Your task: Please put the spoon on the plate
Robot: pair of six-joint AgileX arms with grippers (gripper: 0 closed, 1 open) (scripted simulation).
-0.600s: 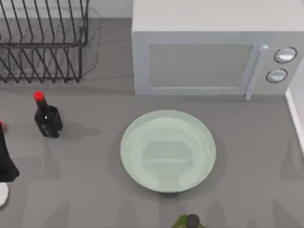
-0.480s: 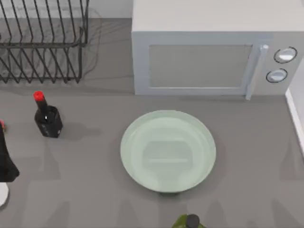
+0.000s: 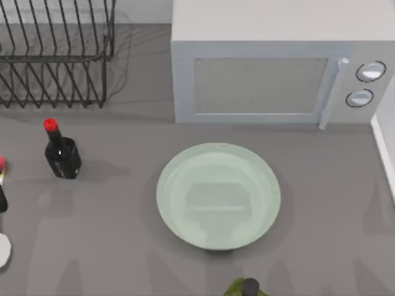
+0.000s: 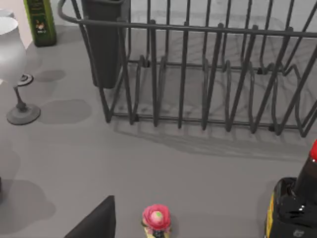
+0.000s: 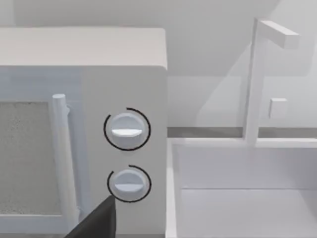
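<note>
The spoon (image 3: 2, 246) lies at the table's far left edge, white bowl toward the front and red knob (image 3: 2, 163) toward the back. My left gripper (image 3: 2, 200) is a small dark shape over the handle. In the left wrist view the red dotted knob (image 4: 156, 217) sits on the table close below, beside one dark finger (image 4: 96, 225), and nothing grips it. The pale green plate (image 3: 218, 196) lies bare in the middle of the table, well to the right of the spoon. My right gripper stays parked, and one of its fingers (image 5: 96, 223) faces the microwave's knobs (image 5: 127, 129).
A dark bottle (image 3: 60, 151) with a red cap stands just right of the spoon. A wire dish rack (image 3: 55, 55) is at the back left and a microwave (image 3: 259, 80) is behind the plate. A green bottle (image 3: 244, 288) stands at the front edge. A wine glass (image 4: 10, 54) stands near the rack.
The dark mass of my left arm over the spoon has drawn back toward the left edge, uncovering more of the handle. The spoon and plate have not moved.
</note>
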